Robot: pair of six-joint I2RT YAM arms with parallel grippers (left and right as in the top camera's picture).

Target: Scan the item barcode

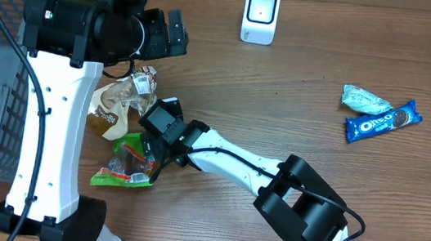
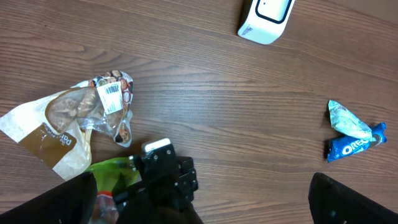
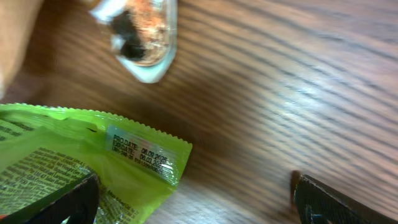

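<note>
Right claw point(image 1: 148, 155) has its jaws wide apart and holds nothing; it hangs low over the green snack packet point(image 1: 115, 166), which lies flat on the tabletop point(image 1: 304, 74) just beside a brown bag point(image 1: 114, 104) whose barcode label point(image 2: 111, 98) faces up. One finger point(image 3: 56, 202) is above the packet's edge; touching or not, I cannot tell. Left claw point(image 1: 167, 34) is also spread open and empty. White scanner point(image 1: 260, 15) stands well apart on the far side, and an Oreo pack point(image 1: 382, 123) lies to the right.
</note>
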